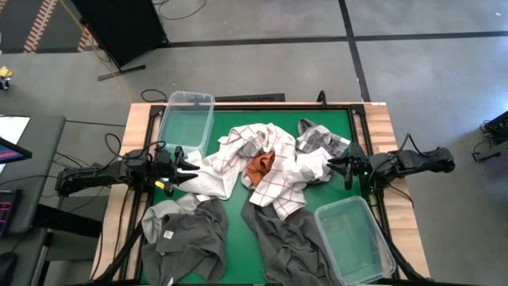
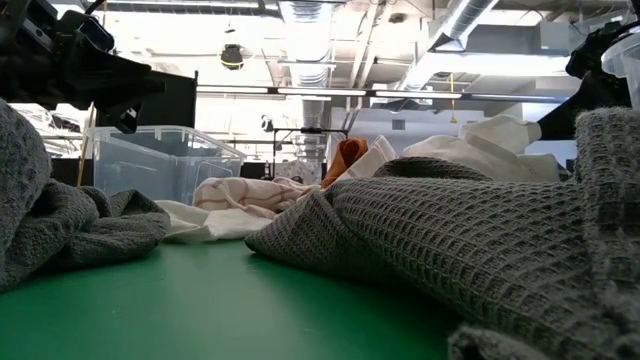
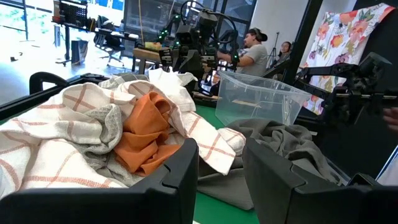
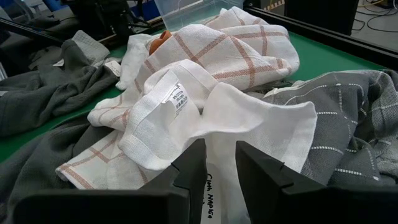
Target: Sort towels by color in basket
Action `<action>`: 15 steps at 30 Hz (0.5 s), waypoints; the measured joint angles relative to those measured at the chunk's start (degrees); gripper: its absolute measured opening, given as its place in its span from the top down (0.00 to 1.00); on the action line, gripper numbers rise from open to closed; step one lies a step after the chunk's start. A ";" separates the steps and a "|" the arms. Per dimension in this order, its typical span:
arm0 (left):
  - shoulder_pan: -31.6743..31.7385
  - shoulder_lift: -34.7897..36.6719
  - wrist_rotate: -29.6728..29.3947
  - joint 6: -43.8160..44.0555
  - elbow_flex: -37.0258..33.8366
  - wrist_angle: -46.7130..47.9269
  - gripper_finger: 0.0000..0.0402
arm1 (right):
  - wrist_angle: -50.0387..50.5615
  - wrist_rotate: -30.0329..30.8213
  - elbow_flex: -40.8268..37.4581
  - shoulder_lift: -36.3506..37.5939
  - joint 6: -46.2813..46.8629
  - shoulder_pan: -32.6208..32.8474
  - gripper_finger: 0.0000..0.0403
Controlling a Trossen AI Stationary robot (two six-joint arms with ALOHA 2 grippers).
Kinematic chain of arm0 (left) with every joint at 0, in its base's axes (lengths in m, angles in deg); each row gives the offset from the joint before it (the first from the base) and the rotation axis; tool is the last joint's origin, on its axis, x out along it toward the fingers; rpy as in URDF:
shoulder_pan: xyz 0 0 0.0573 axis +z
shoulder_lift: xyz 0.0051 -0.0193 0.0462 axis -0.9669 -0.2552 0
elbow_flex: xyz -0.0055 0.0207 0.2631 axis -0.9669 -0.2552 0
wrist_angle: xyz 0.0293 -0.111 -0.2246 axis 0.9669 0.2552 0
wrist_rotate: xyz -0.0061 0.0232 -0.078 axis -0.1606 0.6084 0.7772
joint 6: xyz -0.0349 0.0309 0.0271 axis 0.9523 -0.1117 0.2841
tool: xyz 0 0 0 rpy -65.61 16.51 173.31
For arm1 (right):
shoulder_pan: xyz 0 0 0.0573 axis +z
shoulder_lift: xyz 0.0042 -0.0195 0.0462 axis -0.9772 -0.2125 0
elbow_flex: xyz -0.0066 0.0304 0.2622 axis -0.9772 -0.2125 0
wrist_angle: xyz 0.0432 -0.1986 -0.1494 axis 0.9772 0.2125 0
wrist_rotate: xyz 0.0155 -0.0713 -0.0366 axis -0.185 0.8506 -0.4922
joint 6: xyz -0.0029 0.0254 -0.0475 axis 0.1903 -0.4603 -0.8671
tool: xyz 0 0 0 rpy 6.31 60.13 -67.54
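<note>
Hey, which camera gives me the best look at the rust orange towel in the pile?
The left wrist view: the rust orange towel lies close, nested among white checked towels. The high view shows a small patch, the low view a sliver, the right wrist view only a corner.

1. Rust orange towel [image 1: 260,166]: mostly buried under the white grid-lined towels [image 1: 278,171].
2. Dark grey towels [image 1: 290,242]: cut off by the high view's bottom edge.
3. Label [image 4: 175,98] print: too small to read.
</note>
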 joint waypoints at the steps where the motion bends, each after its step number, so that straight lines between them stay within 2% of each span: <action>1: -0.01 0.00 0.00 0.00 0.02 -0.01 0.71 | -0.01 0.01 0.00 0.01 0.00 -0.01 0.71; 9: -0.02 0.00 0.00 0.02 0.00 -0.02 0.71 | -0.02 0.02 0.00 0.00 -0.02 -0.02 0.71; 15: -0.02 0.00 0.00 0.02 0.02 -0.02 0.71 | -0.20 0.07 0.00 0.00 -5.32 -0.13 0.71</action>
